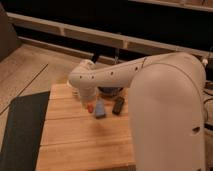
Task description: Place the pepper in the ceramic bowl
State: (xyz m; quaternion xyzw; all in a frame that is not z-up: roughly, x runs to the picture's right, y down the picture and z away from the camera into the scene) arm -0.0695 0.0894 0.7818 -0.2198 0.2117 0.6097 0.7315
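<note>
The pepper (pixel 90 107) shows as a small orange-red tip just under my gripper (pixel 88 102), which is shut on it a little above the wooden table's middle. The ceramic bowl (pixel 109 91) is dark and round, just behind and to the right of the gripper, mostly hidden by my white arm (pixel 115 75). The gripper hangs from the arm's wrist, pointing down, to the left of the bowl.
A blue rectangular object (pixel 100 108) lies right beside the pepper, and a black oblong object (pixel 118 105) lies to its right. The wooden table (pixel 80 140) stretches toward me. A dark mat (pixel 20 130) lies on the left. My arm's bulky body fills the right side.
</note>
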